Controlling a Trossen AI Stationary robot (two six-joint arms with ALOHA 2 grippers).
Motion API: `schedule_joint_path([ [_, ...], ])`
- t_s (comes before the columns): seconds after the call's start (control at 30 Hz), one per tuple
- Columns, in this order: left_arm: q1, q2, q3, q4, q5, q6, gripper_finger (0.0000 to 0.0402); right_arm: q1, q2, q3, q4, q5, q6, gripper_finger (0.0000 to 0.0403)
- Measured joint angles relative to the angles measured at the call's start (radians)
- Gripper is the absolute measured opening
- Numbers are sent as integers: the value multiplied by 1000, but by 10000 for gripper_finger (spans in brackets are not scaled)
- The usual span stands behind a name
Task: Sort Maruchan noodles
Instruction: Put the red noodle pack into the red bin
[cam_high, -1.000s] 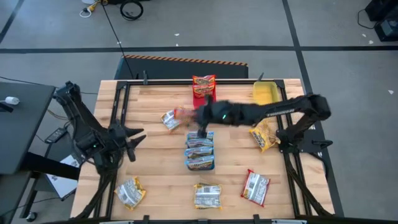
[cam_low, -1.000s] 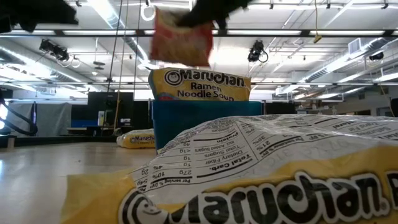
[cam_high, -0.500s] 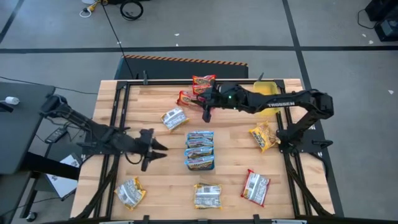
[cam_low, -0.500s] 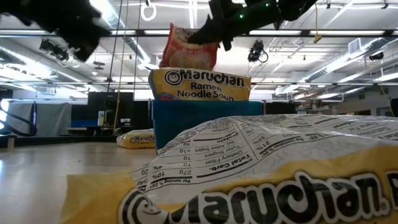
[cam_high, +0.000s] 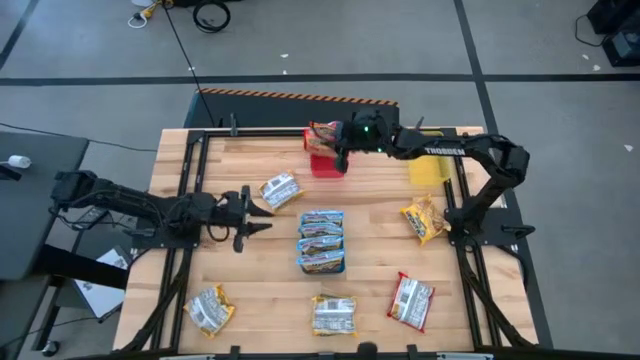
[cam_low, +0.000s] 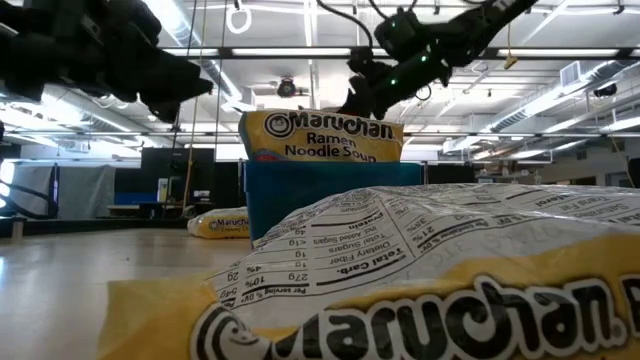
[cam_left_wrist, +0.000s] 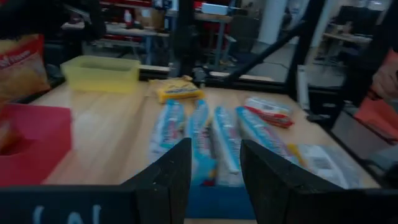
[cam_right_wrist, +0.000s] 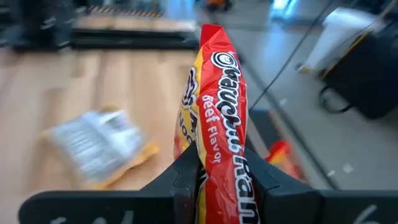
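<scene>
My right gripper hangs over the red tray at the table's far middle, shut on a red-orange Maruchan packet. Another red packet lies at the tray's far end. My left gripper is open, above the table and left of the blue tray, which holds blue-silver packets. A yellow packet lies flat on the table just beyond the left gripper. The low view shows the right gripper high above the blue tray. My right gripper pinches the red-orange packet between its two fingers, on the packet's flat faces near one end. The packet stands on edge between the fingers and reaches out past them, lifted clear above the red tray.
A yellow tray sits at the far right. Loose packets lie on the table: yellow ones at the right, near left and near middle, a red one near right. Black frame rails border the table.
My right gripper has carried the red packet from above the blue tray toward the table's far edge and now holds it over the red tray. My left arm has reached toward the table's right, bringing its open gripper near the yellow packet by the blue tray.
</scene>
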Motion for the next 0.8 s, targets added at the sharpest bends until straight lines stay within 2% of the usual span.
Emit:
schedule_joint_path([
  [0.07,24,0,-10,5,0,2,141,-39,22,2,6,-34,-28,74],
  [0.2,43,0,-12,-21,9,4,141,-89,87,-1,-9,-181,-97,74],
  [0.27,43,0,-12,-29,37,7,141,-99,110,0,7,-211,-127,74],
  [0.37,43,0,-12,-28,82,25,141,-103,140,1,27,-209,-188,74],
  [0.53,44,0,-11,-30,80,70,141,-113,143,2,27,-200,-256,74],
  [0.8,86,0,-11,-30,78,75,141,-123,30,0,-86,-144,-310,74],
])
